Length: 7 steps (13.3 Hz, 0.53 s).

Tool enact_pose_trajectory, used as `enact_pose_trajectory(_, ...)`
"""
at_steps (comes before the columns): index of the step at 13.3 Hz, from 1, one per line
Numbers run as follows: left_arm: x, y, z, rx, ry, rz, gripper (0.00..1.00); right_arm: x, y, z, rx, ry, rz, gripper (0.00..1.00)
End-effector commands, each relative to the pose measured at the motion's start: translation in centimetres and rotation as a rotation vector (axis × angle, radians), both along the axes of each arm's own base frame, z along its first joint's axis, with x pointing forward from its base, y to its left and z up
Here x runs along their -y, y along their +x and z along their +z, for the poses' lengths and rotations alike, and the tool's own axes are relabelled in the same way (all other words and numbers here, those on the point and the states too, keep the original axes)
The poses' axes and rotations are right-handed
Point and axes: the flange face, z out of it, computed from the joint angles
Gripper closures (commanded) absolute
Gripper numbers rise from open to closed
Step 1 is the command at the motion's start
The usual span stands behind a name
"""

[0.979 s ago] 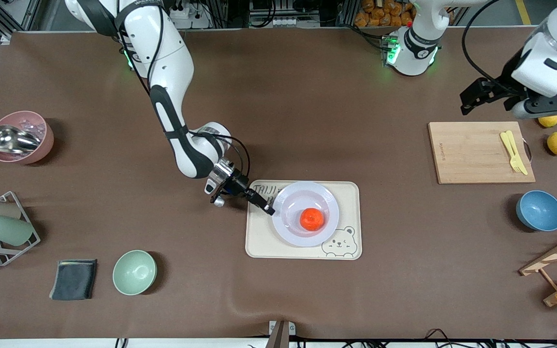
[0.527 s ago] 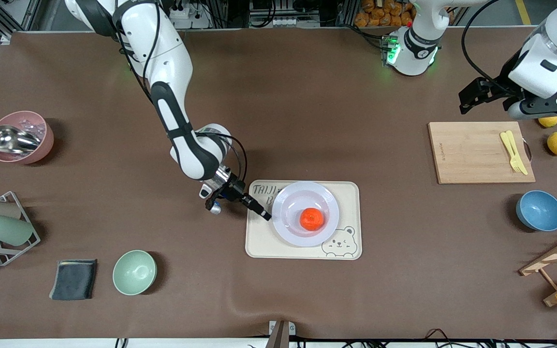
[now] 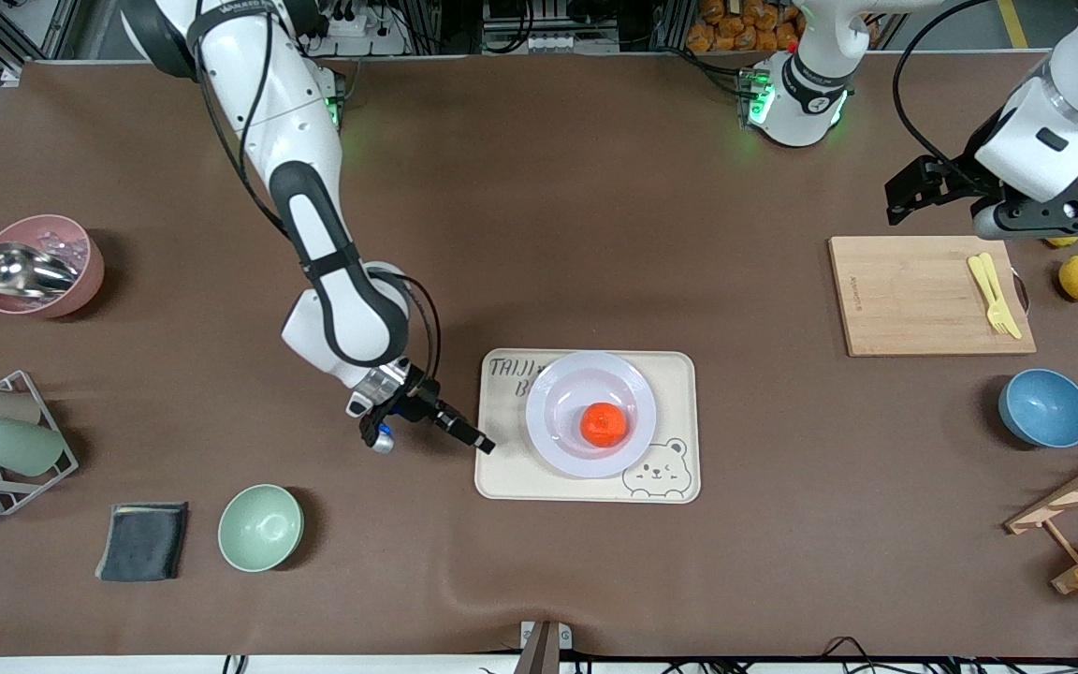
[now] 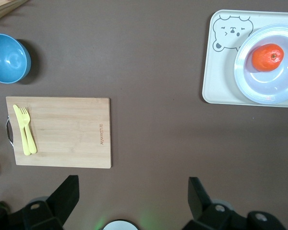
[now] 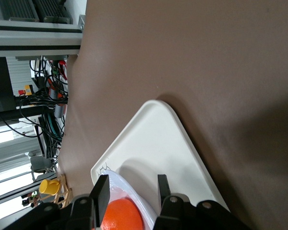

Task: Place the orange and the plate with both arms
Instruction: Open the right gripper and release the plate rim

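Right claw point(image 3: 483, 446), part open and empty, is sitting at the cream tray's point(image 3: 502, 477) edge, having slid off the plate point(image 3: 558, 440) now carrying the orange point(image 3: 604, 424) on the tray. Left claw point(image 3: 904, 197) is waiting wide open over the tabletop beside the cutting board point(image 3: 913, 300).

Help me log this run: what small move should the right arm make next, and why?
Probably pull clear and rise to rest. The orange already sits on the plate, which lies on the cream tray. The right end effector, open and empty, is at the tray's edge, off the plate. The left end effector waits, open, near the cutting board.
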Motion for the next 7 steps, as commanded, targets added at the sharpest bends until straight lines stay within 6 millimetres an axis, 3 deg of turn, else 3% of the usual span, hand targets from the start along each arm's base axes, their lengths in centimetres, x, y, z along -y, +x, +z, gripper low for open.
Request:
enact_pose_trajectory(1,-1.0,0.7,0.7,0.005,-0.012,-0.005,0.0,2.8,1.9,1.6,-0.018,0.017,0.046,0.54)
enact_pose_trajectory(4,-1.6,1.3,0.6,0.005,-0.013,0.009,0.0,6.0,4.5,5.4,-0.118,-0.048,0.109,0.53)
enact_pose_trajectory(6,-1.7,1.4,0.5,0.003,-0.013,0.012,0.0,9.4,5.8,8.2,-0.151,-0.061,0.168,0.51)
enact_pose_trajectory(7,-1.8,1.5,0.4,0.0,-0.013,0.013,0.0,11.6,6.1,9.1,-0.159,-0.052,0.194,0.42)
